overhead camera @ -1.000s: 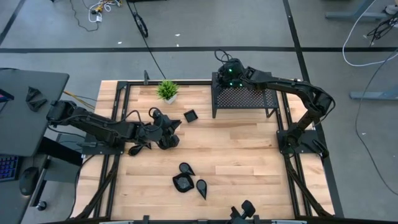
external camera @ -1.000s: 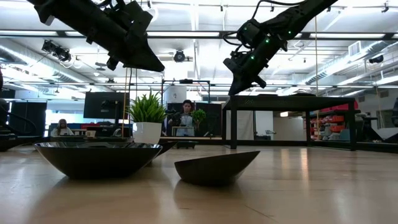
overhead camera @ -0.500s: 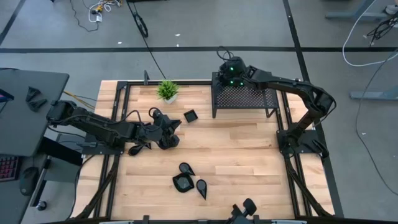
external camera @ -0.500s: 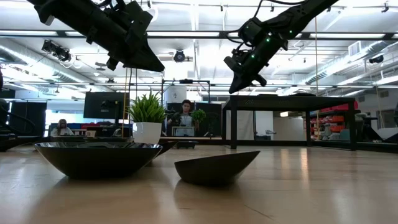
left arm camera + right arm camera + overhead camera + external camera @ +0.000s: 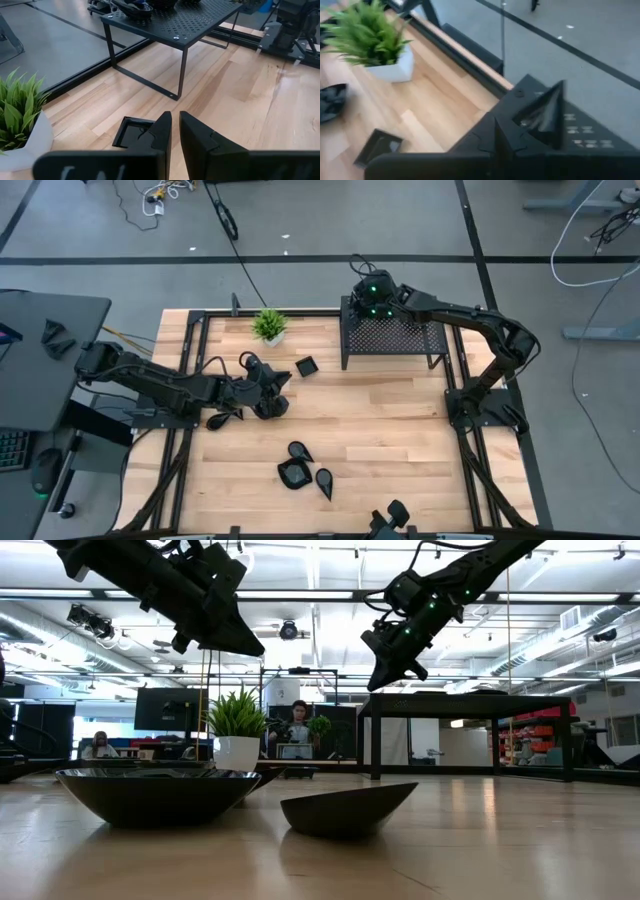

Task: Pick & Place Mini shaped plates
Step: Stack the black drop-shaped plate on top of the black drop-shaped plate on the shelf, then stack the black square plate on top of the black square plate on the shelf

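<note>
The right pincer [image 5: 365, 299] hovers above the far-left corner of the black perforated rack [image 5: 395, 337], its fingers clenched on a glossy black dish [image 5: 545, 116] that stands on edge between them in the right wrist view. One rack stands on the counter [image 5: 400, 420], and in the left wrist view at least one more dark dish [image 5: 132, 7] lies on its top, at the far side. The right arm reaches in from its base at the counter's right edge, elbow bent, forearm stretched over the rack. Beside this pincer, across the counter's back edge, stands one small green potted plant [image 5: 269, 326] in a white pot. Between the plant and the rack lies one square dish [image 5: 306, 366], flat on the wood. The left pincer [image 5: 281, 392] hangs just beside that square dish, its fingers [image 5: 162, 131] nearly together with a thin gap and nothing between them. The left arm lies low and stretched from the counter's left edge. Farther out, toward the front edge, three dishes [image 5: 304, 468] sit close together: two teardrops and one rounded square. A further dark dish [image 5: 219, 420] shows under the left arm. In the low view, two people sit in the room beyond.
</note>
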`<state>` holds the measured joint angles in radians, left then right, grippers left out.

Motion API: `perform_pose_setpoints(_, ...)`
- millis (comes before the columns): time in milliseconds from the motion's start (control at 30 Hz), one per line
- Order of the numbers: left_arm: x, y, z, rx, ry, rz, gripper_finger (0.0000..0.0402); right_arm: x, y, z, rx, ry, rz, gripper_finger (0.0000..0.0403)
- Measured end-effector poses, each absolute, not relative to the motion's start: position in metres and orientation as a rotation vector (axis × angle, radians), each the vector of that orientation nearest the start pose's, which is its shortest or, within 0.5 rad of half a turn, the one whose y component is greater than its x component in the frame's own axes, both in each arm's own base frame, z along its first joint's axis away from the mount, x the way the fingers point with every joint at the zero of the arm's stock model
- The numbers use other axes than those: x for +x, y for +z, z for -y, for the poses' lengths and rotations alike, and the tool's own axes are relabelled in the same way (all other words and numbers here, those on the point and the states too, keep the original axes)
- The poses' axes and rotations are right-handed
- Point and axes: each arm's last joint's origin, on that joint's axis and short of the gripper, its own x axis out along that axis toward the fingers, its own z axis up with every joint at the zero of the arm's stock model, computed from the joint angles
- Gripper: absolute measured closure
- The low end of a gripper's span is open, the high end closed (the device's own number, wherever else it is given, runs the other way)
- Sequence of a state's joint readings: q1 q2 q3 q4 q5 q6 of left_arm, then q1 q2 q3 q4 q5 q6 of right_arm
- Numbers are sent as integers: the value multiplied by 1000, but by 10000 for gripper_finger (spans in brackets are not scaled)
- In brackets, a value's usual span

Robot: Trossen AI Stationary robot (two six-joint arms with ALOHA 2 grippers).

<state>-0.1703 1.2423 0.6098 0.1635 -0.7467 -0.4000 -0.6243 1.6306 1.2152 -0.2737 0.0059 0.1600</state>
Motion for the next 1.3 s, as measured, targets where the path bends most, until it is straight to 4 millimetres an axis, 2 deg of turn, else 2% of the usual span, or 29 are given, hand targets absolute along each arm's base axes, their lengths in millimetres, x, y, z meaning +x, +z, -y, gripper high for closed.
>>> perform_pose_setpoints(333,247,217,23,-173,639,-305,363,288,258,209,365,-675,-662,399)
perform_pose_setpoints(667,247,217,23,-175,637,-304,363,292,265,206,347,-660,-615,399)
perform_pose_setpoints(767,247,217,23,-171,637,-307,363,298,276,191,313,-614,-571,399)
perform_pose_setpoints(900,246,215,23,-137,636,-331,363,314,285,159,209,-494,-548,399)
perform_pose_setpoints(1133,242,207,17,-61,658,-440,363,340,285,98,-102,-227,-578,399)
perform_pose_setpoints(1300,238,204,16,-8,611,-514,363,353,284,67,-117,-144,-543,398)
